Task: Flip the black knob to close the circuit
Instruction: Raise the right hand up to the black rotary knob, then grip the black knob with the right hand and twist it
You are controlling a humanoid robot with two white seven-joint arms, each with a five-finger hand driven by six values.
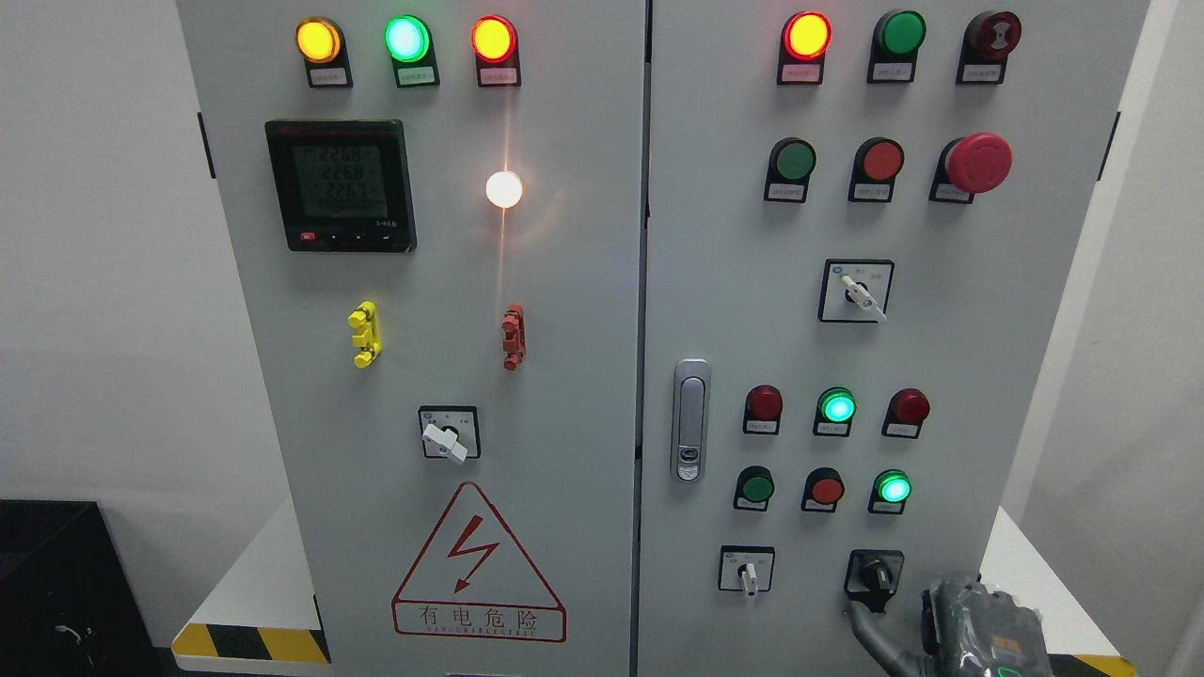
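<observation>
Right hand (978, 625), mine: enters at the lower right corner, grey casing with green markings, one grey finger (870, 635) stretched out to the left and reaching up to the underside of the black knob (875, 575). Whether the fingertip touches the knob I cannot tell, and I cannot tell whether the other fingers are curled or spread; nothing is seen held.

Black knob: rotary switch on a black square plate, lowest row of the right cabinet door (1016, 329), far right of that row, just above my finger.

White selector switch (747, 571): same row, to the left of the black knob, handle pointing down.

Upper selector switch (856, 291): middle of the right door, white handle angled down to the right.

Indicator lamps, right door: one lit green lamp (836, 407) between two dark red ones; below, another lit green lamp (893, 488) at the right end of its row.

Red mushroom button (978, 162): upper right of the right door.

Door latch (690, 419): silver, upright, at the left edge of the right door.

Left cabinet door (282, 376): digital meter (340, 184) with lit display at upper left; white lamp (504, 189) glowing to its right; yellow clip (364, 334) and red clip (513, 337) below; white-handled switch (448, 434) beneath them; red triangular warning sign (478, 569) at the bottom.
</observation>
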